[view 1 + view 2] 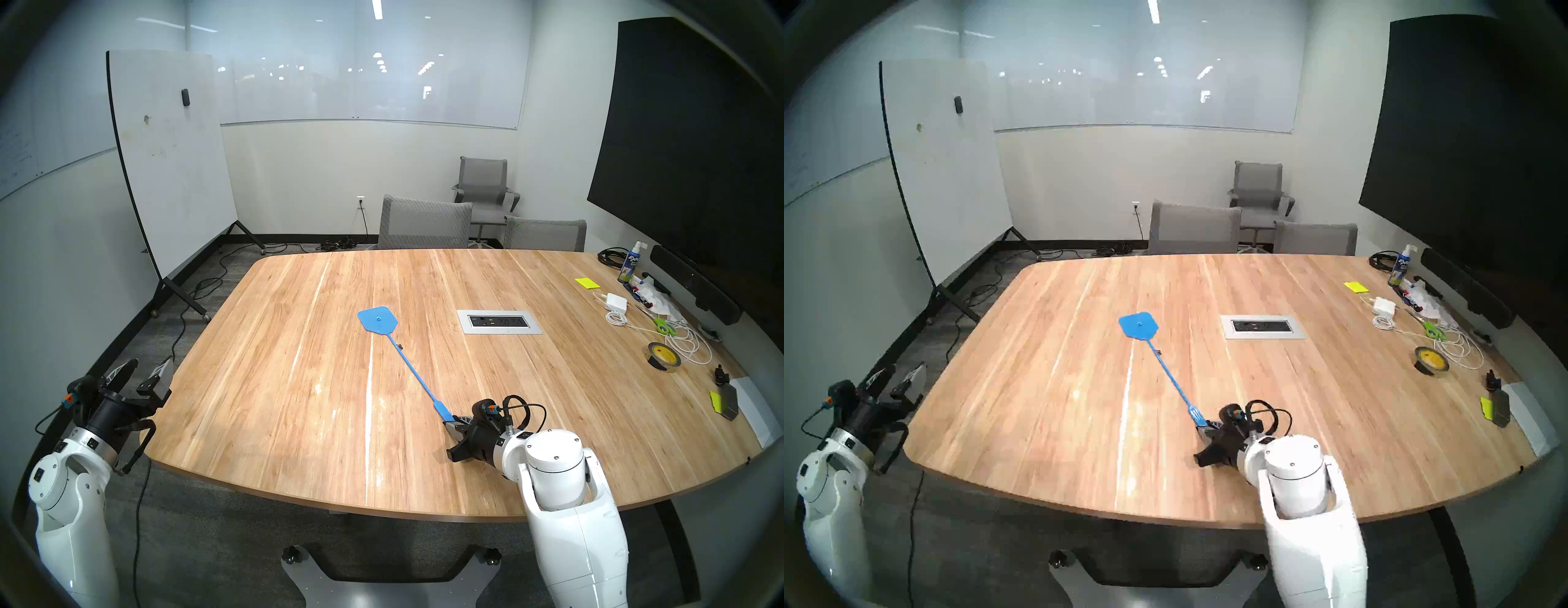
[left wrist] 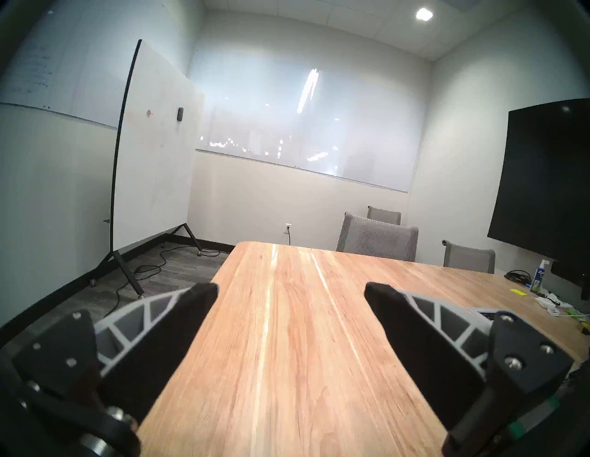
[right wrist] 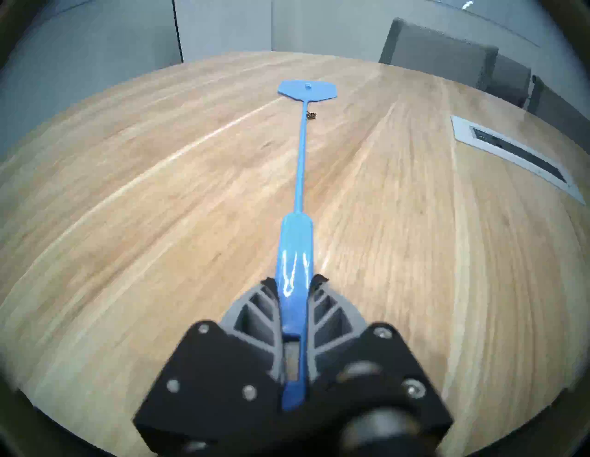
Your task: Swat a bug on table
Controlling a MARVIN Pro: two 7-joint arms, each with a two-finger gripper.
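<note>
1. The bug [image 3: 311,115] is a tiny dark speck on the worktop [image 1: 297,424], touching or just beside the swatter's thin shaft, a little short of the head and on its outlet-panel side. It also shows in the head view [image 1: 399,346].
2. The blue swatter [image 1: 407,361] lies flat; its head [image 1: 377,325] rests past the bug, not over it. My judgement: the head has to be lifted and drawn back before any strike can land.
3. My right tool [image 3: 295,284] is clamped on the swatter's wide handle, one finger on each side, gripping at the far end so the whole shaft gives reach.
4. My left tool [image 2: 290,287] is spread wide and holds nothing, parked off the worktop's left corner, out of the swing path.
5. The silver outlet panel [image 1: 499,321] sits right of the swatter, well apart.
6. Clutter at the far right edge: a spray bottle [image 1: 631,265] reading "EXPO", a tape roll [image 1: 663,356], green scissors [image 1: 661,326]. No other writing is legible.
</note>
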